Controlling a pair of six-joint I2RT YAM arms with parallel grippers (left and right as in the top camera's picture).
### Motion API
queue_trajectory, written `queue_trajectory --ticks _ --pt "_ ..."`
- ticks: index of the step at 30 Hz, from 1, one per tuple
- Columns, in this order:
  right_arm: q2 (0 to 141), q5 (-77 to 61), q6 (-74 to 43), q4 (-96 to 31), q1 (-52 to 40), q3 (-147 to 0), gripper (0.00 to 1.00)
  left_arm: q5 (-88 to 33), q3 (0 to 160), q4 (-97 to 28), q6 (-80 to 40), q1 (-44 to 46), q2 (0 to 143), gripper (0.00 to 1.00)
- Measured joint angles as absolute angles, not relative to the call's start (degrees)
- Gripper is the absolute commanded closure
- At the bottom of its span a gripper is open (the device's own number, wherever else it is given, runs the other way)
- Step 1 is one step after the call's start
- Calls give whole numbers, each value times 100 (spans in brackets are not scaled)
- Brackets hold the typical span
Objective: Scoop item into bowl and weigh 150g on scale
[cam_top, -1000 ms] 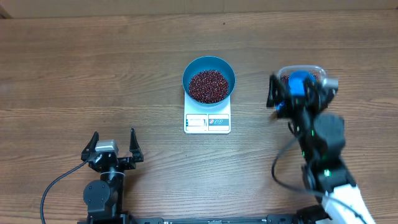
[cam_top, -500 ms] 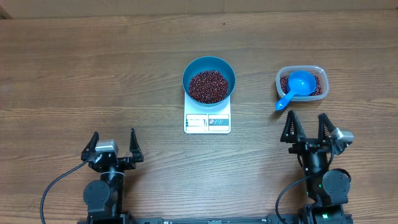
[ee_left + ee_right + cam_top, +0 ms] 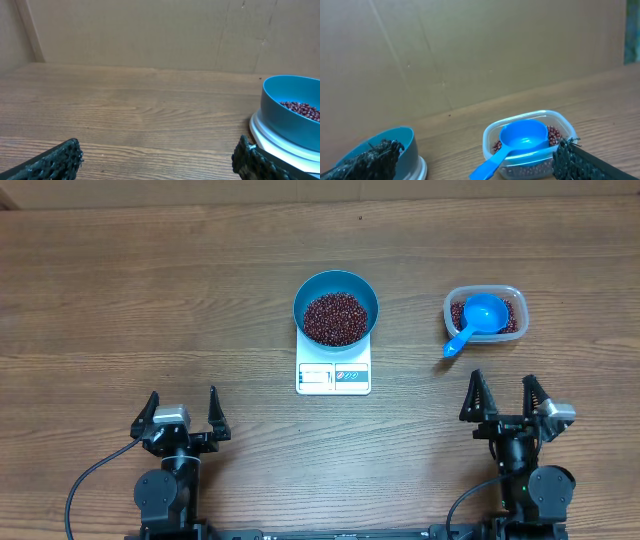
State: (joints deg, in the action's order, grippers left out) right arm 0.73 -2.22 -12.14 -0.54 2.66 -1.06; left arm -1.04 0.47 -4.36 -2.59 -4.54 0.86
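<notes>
Waiting by the near edge of the bench [image 3: 150, 280], my left gripper [image 3: 182, 396] and my right gripper [image 3: 503, 380] are both wide open and hold nothing.

The blue bowl [image 3: 336, 279] sits on the white scale [image 3: 333, 377] in the middle of the bench. It has a heap of little red-brown beans [image 3: 336, 318] in it. More beans lie in the clear tub [image 3: 521, 310] toward the right edge, well apart from the bowl.

I think the beans are hard, tiny and loose. They would roll and slip away if I pinched them, so I would not grab them. The blue scoop [image 3: 482, 313] is the thing to hold. It looks light and stiff.

The scoop's cup lies in the tub, open side up. Its handle [image 3: 456, 345] sticks out over the tub's near left corner. So its long line slants from the tub down toward the near edge and a bit toward the scale. I would take hold on the handle, near its free end, with my right gripper, which is the closer one.
</notes>
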Motion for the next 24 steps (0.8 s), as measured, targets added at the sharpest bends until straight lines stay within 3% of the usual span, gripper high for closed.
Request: queue_trajectory --ticks 24 --pt "73 -578 -449 -449 303 -106 0 -104 47 -436 -259 -454 86 1"
